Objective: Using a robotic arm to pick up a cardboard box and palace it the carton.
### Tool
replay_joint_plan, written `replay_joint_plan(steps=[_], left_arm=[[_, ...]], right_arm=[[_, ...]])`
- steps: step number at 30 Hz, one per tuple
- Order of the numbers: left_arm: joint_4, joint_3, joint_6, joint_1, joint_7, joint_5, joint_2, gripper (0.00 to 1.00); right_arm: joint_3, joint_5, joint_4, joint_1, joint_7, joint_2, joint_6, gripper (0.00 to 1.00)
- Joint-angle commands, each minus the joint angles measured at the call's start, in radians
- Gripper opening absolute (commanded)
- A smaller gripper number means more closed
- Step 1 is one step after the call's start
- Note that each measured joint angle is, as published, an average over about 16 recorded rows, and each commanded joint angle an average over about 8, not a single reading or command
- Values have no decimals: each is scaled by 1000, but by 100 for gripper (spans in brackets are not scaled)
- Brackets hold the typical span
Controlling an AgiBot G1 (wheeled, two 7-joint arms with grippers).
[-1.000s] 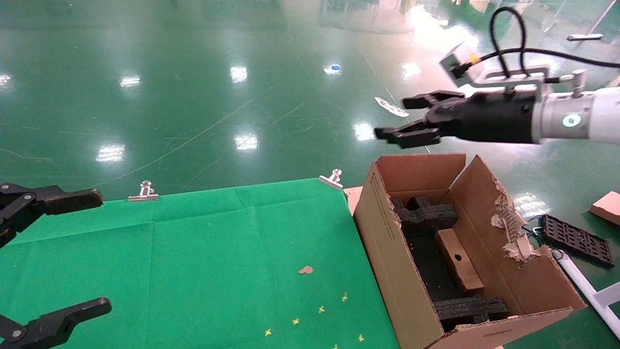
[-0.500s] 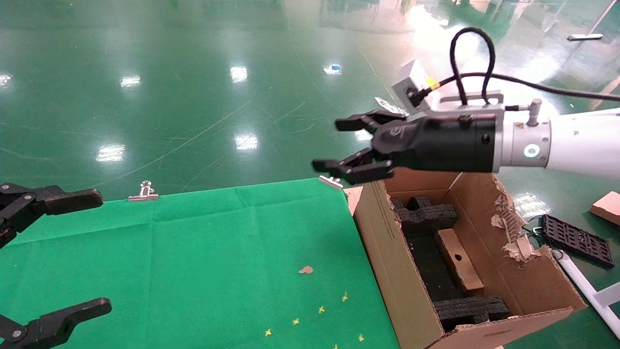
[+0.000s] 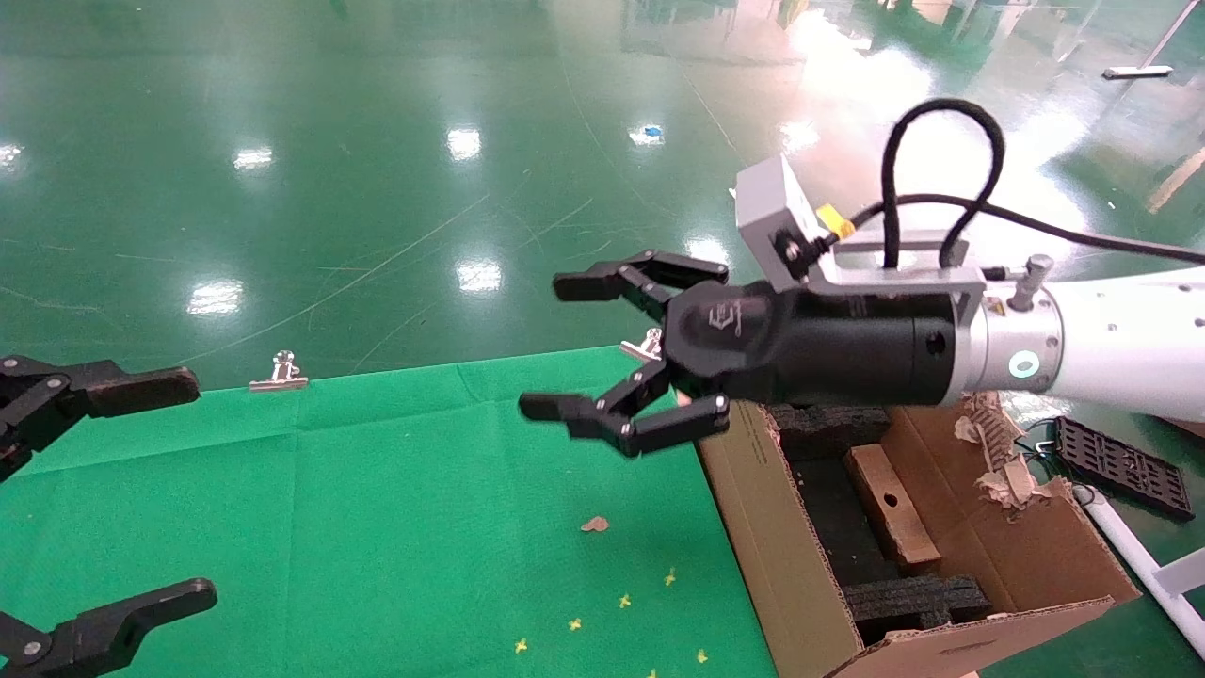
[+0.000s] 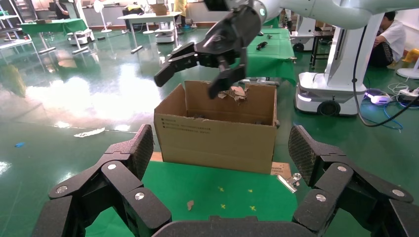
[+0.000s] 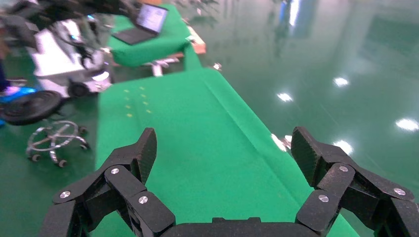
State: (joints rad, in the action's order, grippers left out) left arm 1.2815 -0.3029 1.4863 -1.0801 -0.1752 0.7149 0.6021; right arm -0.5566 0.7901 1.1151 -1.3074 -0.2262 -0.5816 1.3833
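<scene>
The robotic arm is my right one, white with a green ring light, reaching left across the carton's far end. Its gripper is open and empty above the green table's far right corner; it also shows in the left wrist view above the carton. The small cardboard box lies inside the large carton, between black foam blocks, its round hole facing up. My left gripper is open and empty at the table's left edge.
The green cloth table has binder clips on its far edge, a brown scrap and small yellow marks. On the floor to the right lie a black tray, a brown slab and a white pipe.
My right arm has swung left and higher, from beyond the carton's far end to over the table's far right corner, its gripper staying open. The box and left gripper have not moved.
</scene>
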Motion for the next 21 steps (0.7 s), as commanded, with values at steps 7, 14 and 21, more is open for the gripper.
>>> replay_joint_plan(steps=[7,14,21], left_arm=[[0,0,0,0,0,0,0,100],[0,-1,0,0,0,0,0,100],[0,-1,-1,0,0,-1,0,100]], right_arm=[[162,-35,99,137,23,-17,66,100],[281,-60,172,237,39,-30,114,100],[316,-69,192,265,43,-33,128,100]])
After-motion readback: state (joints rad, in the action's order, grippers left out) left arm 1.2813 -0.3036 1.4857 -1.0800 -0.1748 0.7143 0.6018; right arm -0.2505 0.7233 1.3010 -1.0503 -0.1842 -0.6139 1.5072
